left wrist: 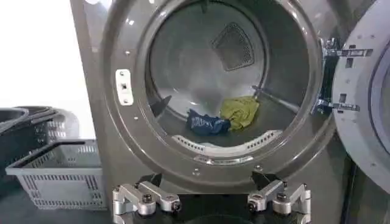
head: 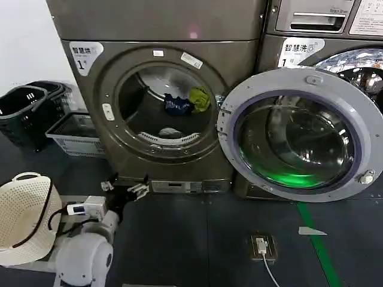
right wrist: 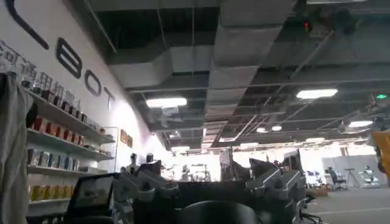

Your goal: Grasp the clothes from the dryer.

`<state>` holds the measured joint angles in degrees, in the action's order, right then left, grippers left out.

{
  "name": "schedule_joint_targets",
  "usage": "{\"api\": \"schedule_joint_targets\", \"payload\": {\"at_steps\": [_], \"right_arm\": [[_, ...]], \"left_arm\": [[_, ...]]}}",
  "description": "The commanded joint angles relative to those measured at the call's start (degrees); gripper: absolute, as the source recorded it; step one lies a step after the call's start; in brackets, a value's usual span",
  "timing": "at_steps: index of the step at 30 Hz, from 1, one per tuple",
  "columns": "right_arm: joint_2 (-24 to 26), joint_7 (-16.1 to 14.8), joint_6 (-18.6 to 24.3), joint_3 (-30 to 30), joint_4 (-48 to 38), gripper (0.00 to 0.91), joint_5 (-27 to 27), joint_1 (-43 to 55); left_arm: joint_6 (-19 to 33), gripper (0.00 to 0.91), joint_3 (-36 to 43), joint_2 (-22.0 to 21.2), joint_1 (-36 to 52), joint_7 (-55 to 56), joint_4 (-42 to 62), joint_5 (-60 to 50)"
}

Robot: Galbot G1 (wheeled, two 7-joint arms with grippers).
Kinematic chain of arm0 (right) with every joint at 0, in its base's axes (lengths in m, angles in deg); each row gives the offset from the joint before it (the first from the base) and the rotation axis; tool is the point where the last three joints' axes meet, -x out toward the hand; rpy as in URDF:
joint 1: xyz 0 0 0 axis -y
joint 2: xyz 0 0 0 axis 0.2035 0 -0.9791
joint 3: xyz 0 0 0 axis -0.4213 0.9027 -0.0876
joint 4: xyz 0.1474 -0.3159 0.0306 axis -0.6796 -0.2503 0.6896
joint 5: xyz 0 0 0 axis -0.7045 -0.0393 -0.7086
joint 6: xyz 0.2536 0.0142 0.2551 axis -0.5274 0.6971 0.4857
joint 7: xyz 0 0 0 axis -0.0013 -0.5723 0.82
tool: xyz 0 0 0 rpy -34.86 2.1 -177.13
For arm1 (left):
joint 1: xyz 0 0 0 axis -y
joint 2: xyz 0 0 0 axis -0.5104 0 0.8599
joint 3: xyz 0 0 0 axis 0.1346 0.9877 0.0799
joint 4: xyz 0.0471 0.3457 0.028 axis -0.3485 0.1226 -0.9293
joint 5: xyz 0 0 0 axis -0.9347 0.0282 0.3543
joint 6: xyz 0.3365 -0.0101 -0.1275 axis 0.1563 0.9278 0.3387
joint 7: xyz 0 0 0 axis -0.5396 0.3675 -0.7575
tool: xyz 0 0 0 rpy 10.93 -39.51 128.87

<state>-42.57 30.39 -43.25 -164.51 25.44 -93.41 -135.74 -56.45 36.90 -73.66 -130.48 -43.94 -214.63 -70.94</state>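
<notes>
A: Where is the left claw (head: 127, 189)?
B: Low in front of the dryer (head: 161, 101), just below the open porthole, fingers spread wide and holding nothing.
A: And the right claw (right wrist: 207, 185)?
B: Aimed up at a ceiling, also wide apart, empty.
A: The clothes?
B: Deep in the drum: 1 navy piece (left wrist: 207, 123) touching 1 yellow-green piece (left wrist: 239, 111). A pale piece (head: 170, 131) lies nearer the rim.
</notes>
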Motion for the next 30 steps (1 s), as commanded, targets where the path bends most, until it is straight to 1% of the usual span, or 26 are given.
{"api": "schedule_joint_targets", "payload": {"at_steps": [1, 30], "right_arm": [[0.1, 0.2, 0.0, -0.2, 0.0, 0.907, -0.1, 0.1], [-0.4, 0.4, 0.0, 0.5, 0.2, 0.907, -0.3, 0.5]], "left_arm": [[-2.8, 0.907, 0.0, 0.0, 0.1, 0.1, 0.2, 0.2], [-2.8, 0.907, 0.2, -0.2, -0.5, -0.3, 0.0, -0.4]]}}
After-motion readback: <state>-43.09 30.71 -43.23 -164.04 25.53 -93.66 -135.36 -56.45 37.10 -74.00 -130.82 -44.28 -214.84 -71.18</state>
